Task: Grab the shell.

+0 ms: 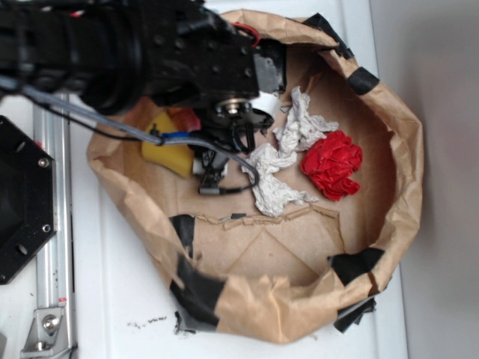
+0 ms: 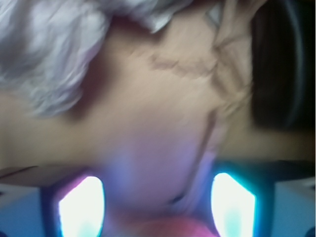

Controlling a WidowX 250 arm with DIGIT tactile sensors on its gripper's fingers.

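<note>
shell: not seen; maybe hidden under arm point(image 1: 135, 52)
gripper point(image 1: 212, 176): inside paper basin point(image 1: 397, 149), beside white paper point(image 1: 281, 176); finger opening cannot be told
wrist view: blurred, fingertips point(image 2: 81, 205) glared out
writing: none readable

There is one brown paper nest point(image 1: 404, 142). Inside it are one yellow sponge point(image 1: 166, 149), one red paper ball point(image 1: 333, 164) and two bits of white paper point(image 1: 303, 123) point(image 1: 273, 179). One black robot arm point(image 1: 135, 48) hangs above.
</note>
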